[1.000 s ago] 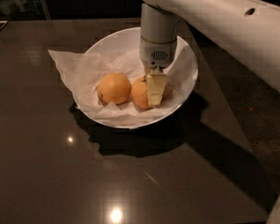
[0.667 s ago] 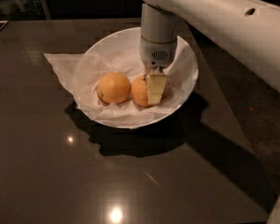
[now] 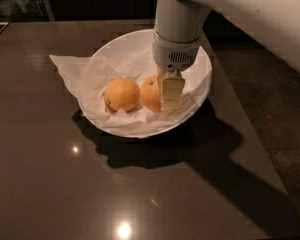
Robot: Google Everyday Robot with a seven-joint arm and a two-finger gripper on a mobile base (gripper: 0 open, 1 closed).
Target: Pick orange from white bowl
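Note:
The white bowl (image 3: 204, 59), lined with crumpled white paper, stands on the dark table. Two fruits lie in it side by side. The orange (image 3: 149, 92), deeper in colour with a small dark stem dot, is the right one. The paler yellowish fruit (image 3: 122, 95) lies to its left, touching it or nearly so. My gripper (image 3: 161, 97) reaches straight down into the bowl and is shut on the orange. One pale finger (image 3: 171, 91) covers the orange's right side, and the other is hidden behind the fruit. The orange still sits low in the bowl.
The paper liner (image 3: 70, 69) sticks out over the bowl's left rim onto the table (image 3: 50, 174). My white arm (image 3: 250, 19) fills the upper right. The table's right edge (image 3: 260, 144) runs diagonally, with darker floor beyond it.
The gripper has stayed at the orange. The orange sits slightly higher against the paler fruit than before. The bowl and the paper have hardly moved.

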